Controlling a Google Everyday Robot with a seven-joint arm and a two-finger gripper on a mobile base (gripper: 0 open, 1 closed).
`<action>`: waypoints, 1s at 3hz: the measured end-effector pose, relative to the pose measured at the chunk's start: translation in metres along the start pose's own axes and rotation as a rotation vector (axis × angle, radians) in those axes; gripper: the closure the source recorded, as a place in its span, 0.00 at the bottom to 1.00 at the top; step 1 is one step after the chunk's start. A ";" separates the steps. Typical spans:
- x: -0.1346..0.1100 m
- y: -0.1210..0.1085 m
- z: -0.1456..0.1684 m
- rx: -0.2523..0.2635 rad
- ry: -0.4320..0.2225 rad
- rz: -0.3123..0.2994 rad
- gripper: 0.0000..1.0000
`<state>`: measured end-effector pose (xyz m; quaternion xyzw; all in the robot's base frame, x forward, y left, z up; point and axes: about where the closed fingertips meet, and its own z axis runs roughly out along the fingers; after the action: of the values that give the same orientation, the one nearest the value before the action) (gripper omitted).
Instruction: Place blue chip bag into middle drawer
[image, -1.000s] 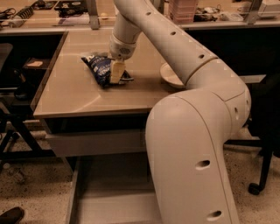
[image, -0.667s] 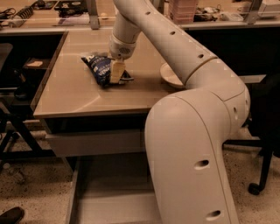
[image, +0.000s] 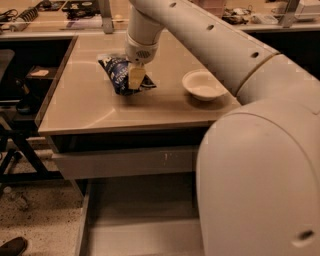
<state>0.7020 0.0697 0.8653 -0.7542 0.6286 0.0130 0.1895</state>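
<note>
**Gripper holding the bag, drawer open below**

From my seat I see 1 arm (image: 210, 35) reaching in from the right, across the table (image: 85, 110) to its back left part. The gripper (image: 136, 80) points down and sits right on the right end of the bag (image: 115, 70). Its pale tip covers that end, and it is shut, with hold of the bag.

The bag (dark blue, white lettering) hangs from the gripper just above the tabletop, tilted, its long side running from back left to front right. 1 white bowl (image: 204, 86) stands to its right, well apart from it.

Below the tabletop is a shut drawer front (image: 125, 162) with pale scratches. Under that, the drawer (image: 145, 235) is pulled out toward me, with its flat grey bottom bare. The robot's body hides its right part.
</note>
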 end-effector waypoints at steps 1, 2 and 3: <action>-0.001 0.028 -0.026 0.068 0.052 0.023 1.00; -0.002 0.068 -0.041 0.102 0.103 0.038 1.00; -0.001 0.114 -0.049 0.106 0.154 0.064 1.00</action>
<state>0.5830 0.0399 0.8801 -0.7215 0.6648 -0.0722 0.1796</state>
